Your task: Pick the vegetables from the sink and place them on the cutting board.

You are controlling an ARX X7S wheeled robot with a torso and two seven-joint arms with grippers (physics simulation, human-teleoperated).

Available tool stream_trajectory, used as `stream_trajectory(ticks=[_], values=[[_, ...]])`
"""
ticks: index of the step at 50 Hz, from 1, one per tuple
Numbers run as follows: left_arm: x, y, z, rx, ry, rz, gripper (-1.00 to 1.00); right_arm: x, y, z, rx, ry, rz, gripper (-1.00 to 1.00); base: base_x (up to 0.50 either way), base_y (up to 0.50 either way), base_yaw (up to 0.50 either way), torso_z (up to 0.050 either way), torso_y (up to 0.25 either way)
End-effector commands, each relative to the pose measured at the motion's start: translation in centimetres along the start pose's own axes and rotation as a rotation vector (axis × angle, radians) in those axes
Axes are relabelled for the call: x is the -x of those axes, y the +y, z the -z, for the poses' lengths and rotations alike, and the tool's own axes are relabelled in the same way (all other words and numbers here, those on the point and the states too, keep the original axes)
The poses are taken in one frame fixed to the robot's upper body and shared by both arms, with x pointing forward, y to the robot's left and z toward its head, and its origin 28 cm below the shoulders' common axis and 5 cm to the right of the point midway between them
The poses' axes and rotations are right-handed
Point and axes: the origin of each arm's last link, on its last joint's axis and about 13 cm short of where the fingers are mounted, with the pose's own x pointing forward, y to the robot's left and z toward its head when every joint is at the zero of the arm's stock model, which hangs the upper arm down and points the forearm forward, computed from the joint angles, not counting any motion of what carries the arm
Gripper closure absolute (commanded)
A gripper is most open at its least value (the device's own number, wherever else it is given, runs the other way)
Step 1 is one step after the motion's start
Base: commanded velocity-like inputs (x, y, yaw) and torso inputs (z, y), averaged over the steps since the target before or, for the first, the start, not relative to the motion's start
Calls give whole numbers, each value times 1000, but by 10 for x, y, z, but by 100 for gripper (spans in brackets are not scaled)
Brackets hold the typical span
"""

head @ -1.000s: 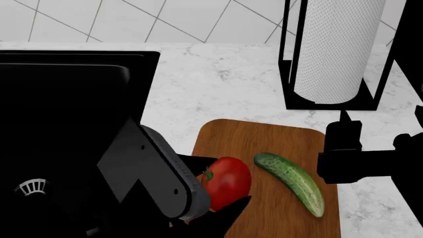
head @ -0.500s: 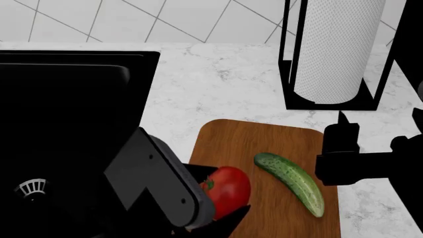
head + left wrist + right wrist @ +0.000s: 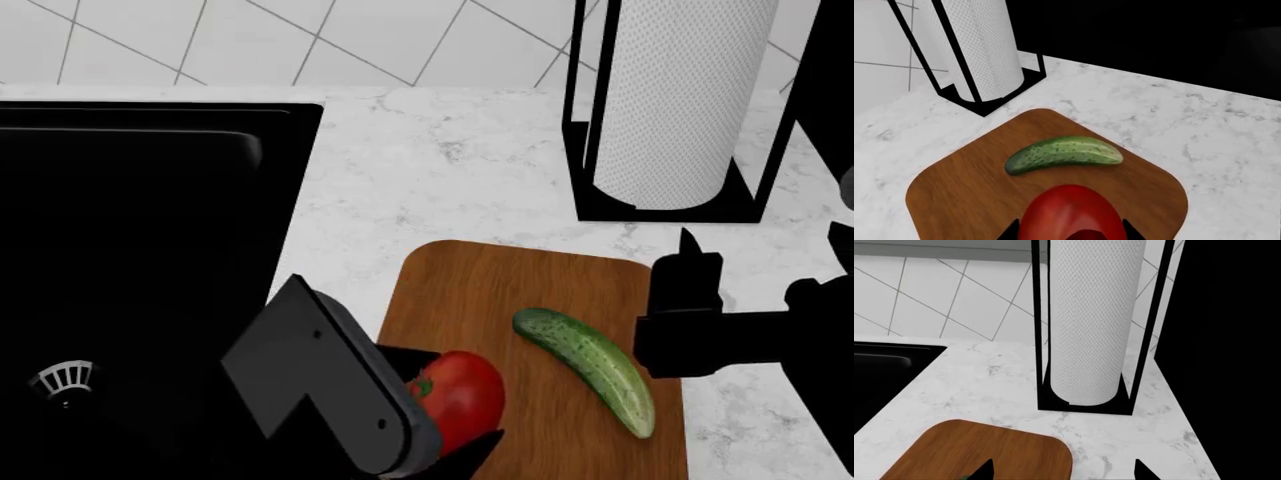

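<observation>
The tomato (image 3: 461, 395) sits between the fingers of the left hand (image 3: 447, 405), over the near left portion of the cutting board (image 3: 534, 275); whether it already rests on the wood cannot be told from either view. The left hand is clamped on the tomato, with dark fingertips showing at both sides of it in the left wrist view (image 3: 1067, 215). The cucumber (image 3: 587, 368) lies flat on the board just beside the tomato, toward the robot's right, not touching it, its long axis running diagonally from the board's middle toward the near right corner. The sink (image 3: 134, 250) lies to the left of the board on the table (image 3: 441, 160). The right hand (image 3: 687, 300) hovers at the board's right edge; its fingers are set wide apart. Judged from this layout, the remaining step is release of the tomato, straight down, clear of the cucumber.
</observation>
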Motion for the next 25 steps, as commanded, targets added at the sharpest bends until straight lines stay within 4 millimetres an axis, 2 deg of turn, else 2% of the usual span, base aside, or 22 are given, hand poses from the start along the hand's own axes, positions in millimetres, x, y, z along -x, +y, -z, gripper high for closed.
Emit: stream_trajectory(ticks=[1,12,13,25], values=[[-1,1,1,8,7,-12,100,-1,-1,1,0,2,1,-100,0,0,0,0,0],[-3,0,4,-4,26,-13,100,0,-1,2,-1,3,1,-100,0,0,0,0,1],[-3,0,4,-3,26,-14,-100,0,-1,2,0,3,1,-100,0,0,0,0,0],[-3,0,4,-12,23,-18,-100,0,-1,2,-1,3,2,-100,0,0,0,0,0]])
